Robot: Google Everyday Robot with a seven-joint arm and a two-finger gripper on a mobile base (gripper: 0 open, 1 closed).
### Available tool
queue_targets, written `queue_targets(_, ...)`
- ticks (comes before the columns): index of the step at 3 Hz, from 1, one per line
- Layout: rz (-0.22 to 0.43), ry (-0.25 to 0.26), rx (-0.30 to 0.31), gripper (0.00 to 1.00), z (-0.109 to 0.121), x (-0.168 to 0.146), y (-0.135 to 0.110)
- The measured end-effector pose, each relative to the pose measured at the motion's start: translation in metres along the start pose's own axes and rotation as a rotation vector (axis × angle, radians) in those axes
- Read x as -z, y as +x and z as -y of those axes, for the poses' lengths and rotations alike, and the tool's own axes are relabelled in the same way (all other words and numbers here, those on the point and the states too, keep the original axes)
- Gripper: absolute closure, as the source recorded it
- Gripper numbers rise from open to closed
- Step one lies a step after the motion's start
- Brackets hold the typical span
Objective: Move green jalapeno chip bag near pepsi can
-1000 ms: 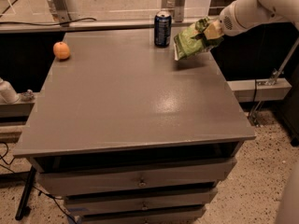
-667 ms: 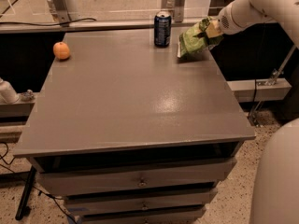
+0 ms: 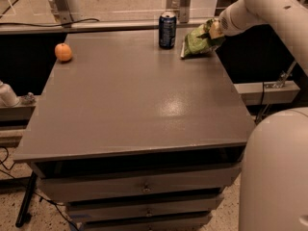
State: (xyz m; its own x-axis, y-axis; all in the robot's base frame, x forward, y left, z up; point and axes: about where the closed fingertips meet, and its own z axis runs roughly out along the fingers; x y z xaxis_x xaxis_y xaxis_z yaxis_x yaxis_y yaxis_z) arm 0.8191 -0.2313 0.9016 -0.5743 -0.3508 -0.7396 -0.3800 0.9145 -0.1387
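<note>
The green jalapeno chip bag (image 3: 196, 44) lies at the far right of the grey table, its lower edge resting on the tabletop. The pepsi can (image 3: 167, 30) stands upright just left of the bag, a small gap between them. My gripper (image 3: 212, 31) is at the bag's upper right end, shut on the bag, with the white arm reaching in from the upper right.
A round orange fruit (image 3: 63, 52) sits at the far left of the grey table (image 3: 134, 105). Drawers are below the table's front edge. Metal posts (image 3: 60, 4) and a cable run behind the table. The robot's white body (image 3: 276, 172) fills the lower right.
The arm and the bag have moved slightly toward the back and lower, so the bag now rests on the table next to the can. The view has not shifted; the robot body shows larger.
</note>
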Motion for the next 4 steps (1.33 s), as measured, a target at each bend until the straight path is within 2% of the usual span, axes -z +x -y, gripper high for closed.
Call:
queue_targets(1, -0.013, -0.031, -0.007, 1.00, -0.020, -0.013, 0.002)
queue_targets(2, -0.044, -0.081, -0.018, 0.82, -0.041, -0.024, 0.007)
queue_targets(3, -0.076, -0.127, -0.016, 0.59, -0.061, -0.033, 0.012)
queue_targets(4, -0.098, -0.150, -0.009, 0.36, -0.071, -0.037, 0.014)
